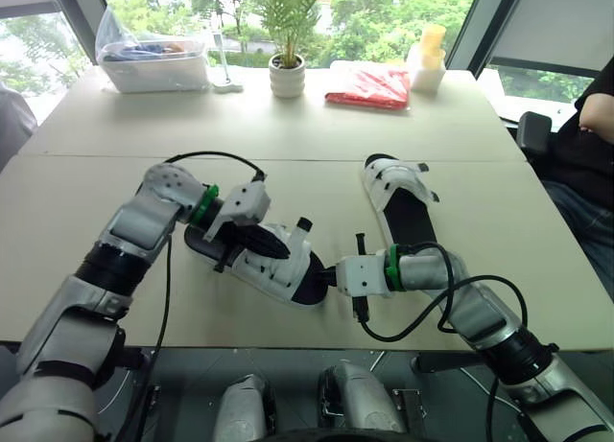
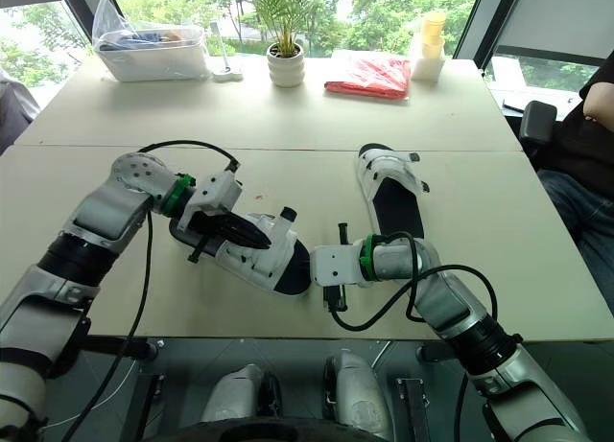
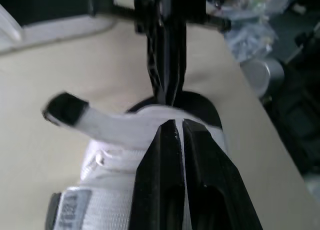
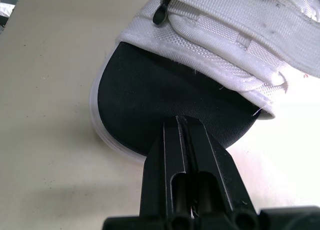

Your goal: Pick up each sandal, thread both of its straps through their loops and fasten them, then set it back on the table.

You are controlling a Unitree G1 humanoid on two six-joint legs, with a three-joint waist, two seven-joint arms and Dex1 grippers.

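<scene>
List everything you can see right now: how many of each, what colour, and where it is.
table: one, beige, under everything
near sandal: one, white straps and black footbed, at the table's front edge between the two grippers
far sandal: one, white and black, lying flat to the right of and behind the near sandal
potted plant: one, green in a white pot, far middle
red packet: one, right of the plant
clear bin: one, holding a plastic bag, far left
yellow cups: a stack, far right
person: one, dark clothing, right edge
left gripper: black, closed, above the near sandal
right gripper: black, closed, tips at the sandal's black sole
</scene>
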